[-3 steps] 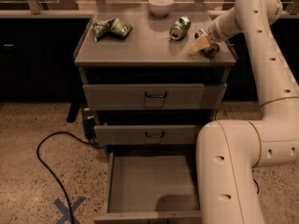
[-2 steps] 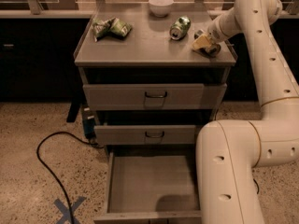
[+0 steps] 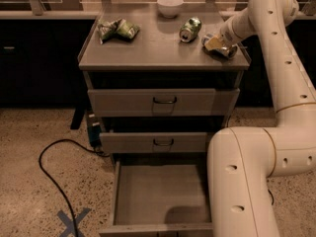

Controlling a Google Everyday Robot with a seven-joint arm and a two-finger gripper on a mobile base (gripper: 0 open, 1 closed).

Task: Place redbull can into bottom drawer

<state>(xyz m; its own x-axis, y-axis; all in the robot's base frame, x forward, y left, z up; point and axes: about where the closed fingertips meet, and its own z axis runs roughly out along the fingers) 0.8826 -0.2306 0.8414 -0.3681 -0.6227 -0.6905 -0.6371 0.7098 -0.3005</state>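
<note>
Nearest me, well below the jaws, the bottom drawer (image 3: 148, 196) stands pulled out. Its grey floor is bare, but the arm's thick white link (image 3: 237, 181) hangs in front of its right side and casts a shadow across the right front part. That leaves the left and middle of the tray as the open way in. On the speckled floor down to the left of the jaws a dark cable (image 3: 49, 167) loops past a blue tape cross (image 3: 73, 222).

Above the open tray, the middle drawer (image 3: 133, 143) and the top drawer (image 3: 128, 102) sit pushed in, the middle one standing out slightly from the cabinet face.

The gripper (image 3: 216, 43) is low over the worktop (image 3: 148, 51) at its front right corner, close to both edges. The redbull can (image 3: 228, 51) is right at the jaws on this corner, tilted or lying rather than upright – whether it is clamped or only touched I cannot tell.

Just left of the jaws and a little farther back, a green can (image 3: 190, 29) lies on its side. Well left of them sits a crumpled green bag (image 3: 117, 29), with plain worktop between. Farthest back, left of the jaws, a white bowl (image 3: 170, 6) stands at the rear edge.
</note>
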